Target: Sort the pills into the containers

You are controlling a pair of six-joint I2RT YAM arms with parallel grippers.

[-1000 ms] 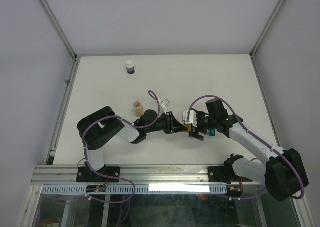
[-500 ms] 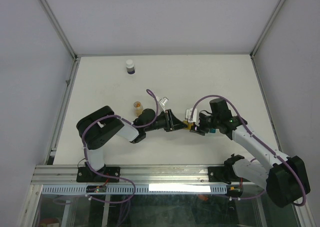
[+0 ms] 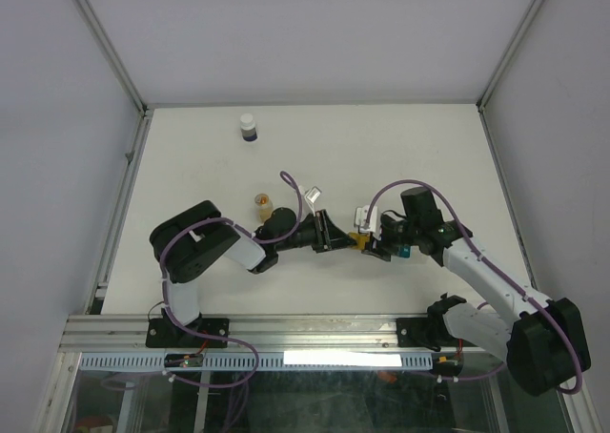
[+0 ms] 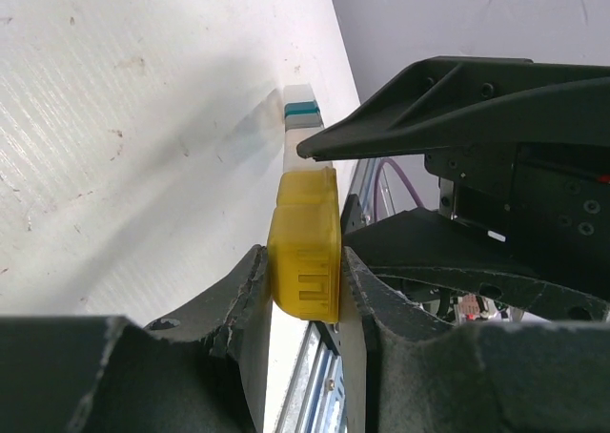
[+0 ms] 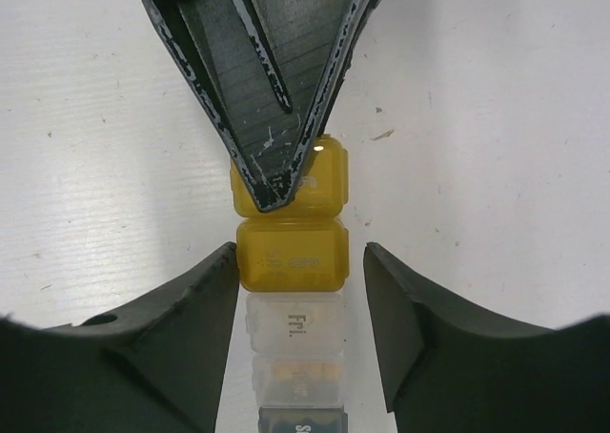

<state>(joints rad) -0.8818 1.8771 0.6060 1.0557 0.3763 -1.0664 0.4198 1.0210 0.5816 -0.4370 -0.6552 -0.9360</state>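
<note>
The containers (image 5: 294,323) form a short row held above the white table: two yellow boxes, two clear ones, a teal one (image 5: 300,422) nearest the camera. One clear box (image 5: 295,376) holds small orange pills. My left gripper (image 4: 303,261) is shut on the end yellow container (image 4: 305,252), whose row runs away towards the teal box (image 4: 301,113). My right gripper (image 5: 300,257) is open and straddles the second yellow box (image 5: 293,254), with a gap on its right side. In the top view both grippers (image 3: 338,235) (image 3: 376,244) meet at the row (image 3: 360,241).
A small amber vial (image 3: 260,202) stands just behind the left arm's wrist. A white bottle with a dark blue band (image 3: 248,128) stands at the back left. A metal rail (image 3: 286,333) runs along the near table edge.
The right gripper shifted slightly up, and its jaws narrowed and then widened a little. The left gripper kept its grip on the yellow container.
</note>
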